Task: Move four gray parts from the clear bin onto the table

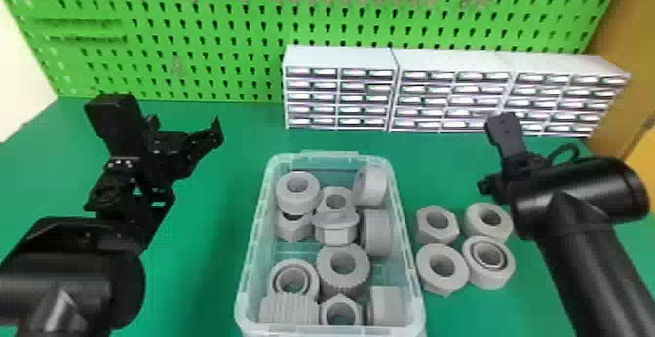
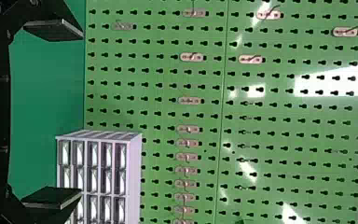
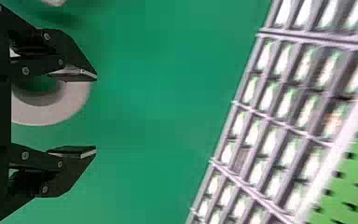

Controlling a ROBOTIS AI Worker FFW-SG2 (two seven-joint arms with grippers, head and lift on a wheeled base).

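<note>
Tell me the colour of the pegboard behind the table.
The pegboard is bright green, with a dark-slotted pattern; it shows best in the left wrist view.

drawer units (image 1: 341,58) before pegboard (image 1: 219,29), apparently with hooks (image 2: 192,57)

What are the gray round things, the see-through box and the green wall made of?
The gray parts look like dull plastic, all one flat color, maybe 3D-printed. The box seems clear plastic: the green table shows through its sides. The wall could be painted metal, since it shines in spots.
</note>
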